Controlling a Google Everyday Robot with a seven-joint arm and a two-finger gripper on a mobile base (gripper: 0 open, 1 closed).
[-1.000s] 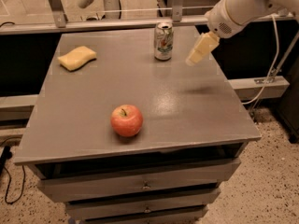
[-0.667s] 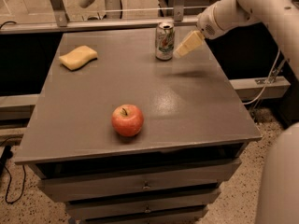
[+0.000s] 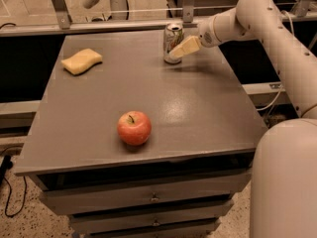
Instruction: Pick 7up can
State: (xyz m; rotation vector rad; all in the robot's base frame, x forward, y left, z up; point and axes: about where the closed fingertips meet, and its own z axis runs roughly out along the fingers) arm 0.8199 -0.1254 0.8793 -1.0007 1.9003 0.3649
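Observation:
The 7up can (image 3: pixel 171 40) stands upright near the far edge of the grey table (image 3: pixel 198 108), silver-white with green and red marks. My gripper (image 3: pixel 182 48) reaches in from the right at the end of the white arm. Its pale fingers (image 3: pixel 187 46) are right at the can's right side and overlap its lower part in this view. I cannot tell whether they touch the can.
A red apple (image 3: pixel 133 127) sits near the table's front middle. A yellow sponge (image 3: pixel 81 61) lies at the far left. Drawers are under the tabletop. A rail with metal posts runs behind the table. My white arm fills the right side.
The gripper has moved left, from well to the right of the can to right against its side. The can, apple and sponge have stayed in place on the table.

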